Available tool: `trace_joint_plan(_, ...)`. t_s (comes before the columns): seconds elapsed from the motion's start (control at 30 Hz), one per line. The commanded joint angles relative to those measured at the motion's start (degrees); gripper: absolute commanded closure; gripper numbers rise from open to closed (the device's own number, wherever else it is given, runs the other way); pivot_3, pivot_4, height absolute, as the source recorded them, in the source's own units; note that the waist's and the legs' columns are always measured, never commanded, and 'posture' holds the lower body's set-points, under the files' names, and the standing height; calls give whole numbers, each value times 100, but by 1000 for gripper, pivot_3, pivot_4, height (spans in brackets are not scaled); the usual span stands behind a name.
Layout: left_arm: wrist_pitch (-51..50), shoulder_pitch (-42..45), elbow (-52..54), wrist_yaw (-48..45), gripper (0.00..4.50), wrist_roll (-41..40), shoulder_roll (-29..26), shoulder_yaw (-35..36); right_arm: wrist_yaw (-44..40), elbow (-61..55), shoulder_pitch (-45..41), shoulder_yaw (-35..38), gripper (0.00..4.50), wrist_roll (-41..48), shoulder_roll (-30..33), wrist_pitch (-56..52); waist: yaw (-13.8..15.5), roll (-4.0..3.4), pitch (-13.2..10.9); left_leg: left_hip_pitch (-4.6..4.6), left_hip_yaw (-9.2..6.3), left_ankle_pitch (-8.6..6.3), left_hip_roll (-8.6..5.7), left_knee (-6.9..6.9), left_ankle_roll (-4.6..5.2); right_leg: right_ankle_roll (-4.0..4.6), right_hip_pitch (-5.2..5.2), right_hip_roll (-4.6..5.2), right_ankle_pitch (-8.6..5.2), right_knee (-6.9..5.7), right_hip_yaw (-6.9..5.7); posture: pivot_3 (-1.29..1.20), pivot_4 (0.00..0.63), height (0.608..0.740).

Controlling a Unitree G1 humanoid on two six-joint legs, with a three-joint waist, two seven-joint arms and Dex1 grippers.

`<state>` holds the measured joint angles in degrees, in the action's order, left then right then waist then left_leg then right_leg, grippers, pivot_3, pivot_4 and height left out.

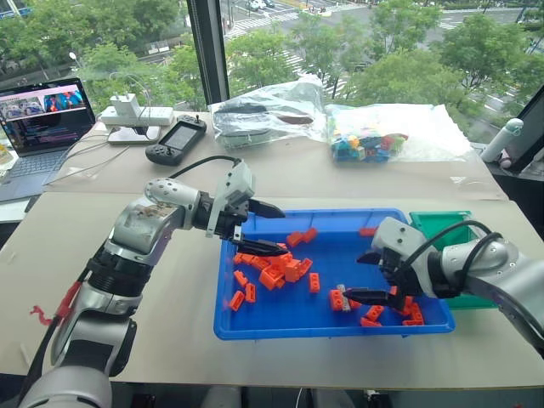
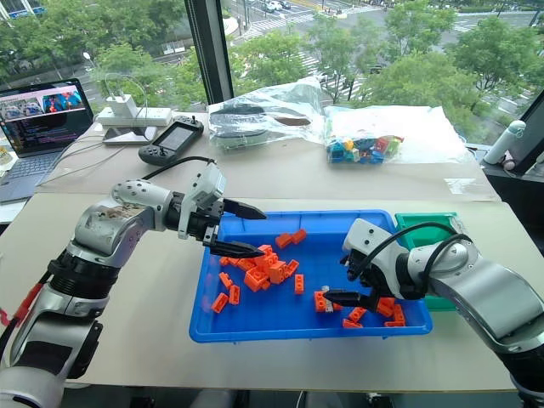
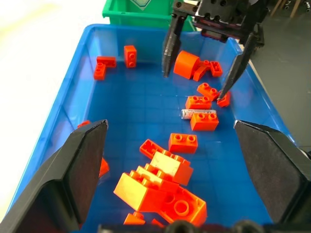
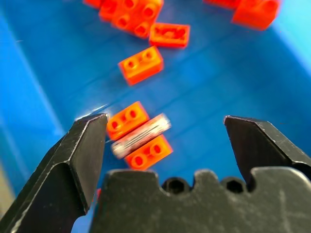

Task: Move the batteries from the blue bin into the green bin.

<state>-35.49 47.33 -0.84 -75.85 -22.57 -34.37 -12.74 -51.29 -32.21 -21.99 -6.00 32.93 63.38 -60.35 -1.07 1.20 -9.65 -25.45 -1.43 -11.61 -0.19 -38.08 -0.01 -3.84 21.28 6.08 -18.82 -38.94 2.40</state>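
The left gripper (image 1: 265, 228) hangs with fingers spread over the blue bin (image 1: 255, 321). A slim silvery battery (image 4: 141, 136) lies between two orange bricks (image 4: 127, 120); at its three o'clock, the right gripper (image 1: 371, 277) gapes empty, beside the green bin (image 1: 439, 224).

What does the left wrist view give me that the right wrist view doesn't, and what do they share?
Left wrist view alone: the green bin past the blue bin's far rim, the fat orange cylinder, and the right gripper hanging open over the bricks.

Right wrist view alone: a close look at the battery wedged between two orange bricks, framed by that gripper's own spread fingers.

Both: the blue bin, scattered orange bricks, and that one battery.
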Motion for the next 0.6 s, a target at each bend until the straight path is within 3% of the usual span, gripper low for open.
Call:
trace_joint_plan(0.03, 71, 95, 100, -19, 0, -10, -40, 37, -340, 75, 43, -32, 56, -172, 257, 357, 5, 0, 0, 0, 0, 0, 0, 0, 0, 0, -1, 0, 0, 0, 0, 0, 150, 732)
trace_joint_plan(0.6, -27, 40, 199, 76, 0, -67, -100, 111, -620, 425, 104, -837, 56, -999, -15, 1113, 2, 0, 0, 0, 0, 0, 0, -2, 0, 0, 2, 0, 0, 1, 0, 0, 150, 732)
